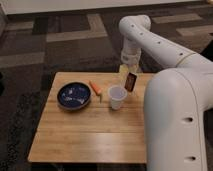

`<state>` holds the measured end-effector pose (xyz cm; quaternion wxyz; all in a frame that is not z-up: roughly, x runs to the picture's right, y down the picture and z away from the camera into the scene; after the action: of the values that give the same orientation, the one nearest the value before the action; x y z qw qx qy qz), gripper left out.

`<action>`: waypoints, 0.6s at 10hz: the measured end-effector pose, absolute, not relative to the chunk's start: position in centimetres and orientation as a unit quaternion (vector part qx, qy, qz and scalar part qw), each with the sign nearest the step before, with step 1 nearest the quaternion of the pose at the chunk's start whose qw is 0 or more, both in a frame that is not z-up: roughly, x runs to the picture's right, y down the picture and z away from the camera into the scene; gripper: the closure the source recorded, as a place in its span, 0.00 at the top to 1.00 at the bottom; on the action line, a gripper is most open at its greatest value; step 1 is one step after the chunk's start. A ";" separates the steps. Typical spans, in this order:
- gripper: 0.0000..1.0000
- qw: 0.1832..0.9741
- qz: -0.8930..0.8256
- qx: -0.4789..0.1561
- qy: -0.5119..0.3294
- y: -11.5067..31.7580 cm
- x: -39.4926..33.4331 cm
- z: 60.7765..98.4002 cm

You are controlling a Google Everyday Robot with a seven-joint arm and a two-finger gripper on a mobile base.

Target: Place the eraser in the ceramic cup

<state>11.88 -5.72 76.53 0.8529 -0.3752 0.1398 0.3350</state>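
The eraser [131, 81], a dark reddish-brown block with a tan side, lies just right of and slightly behind the ceramic cup. My gripper [127, 75] comes down from the white arm at the table's back right and is open. The ceramic cup [117, 97] is small and white and stands upright near the middle of the wooden table [85, 135]. I cannot see anything inside it.
A dark blue bowl [74, 95] sits left of the cup. A thin orange stick [95, 87] lies between the bowl and the cup. The robot's large white body [177, 125] covers the table's right side. Dark patterned carpet surrounds the table.
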 end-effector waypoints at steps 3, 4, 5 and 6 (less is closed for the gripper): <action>0.65 0.853 0.340 -0.368 0.147 -6.0 12.8 76.7; 0.65 0.853 0.343 -0.364 0.150 -6.2 13.5 76.7; 0.65 0.854 0.345 -0.357 0.154 -6.6 14.4 76.9; 0.65 0.856 0.346 -0.352 0.154 -6.9 14.8 77.0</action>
<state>14.85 -6.86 77.03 0.8561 -0.3518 0.1541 0.3459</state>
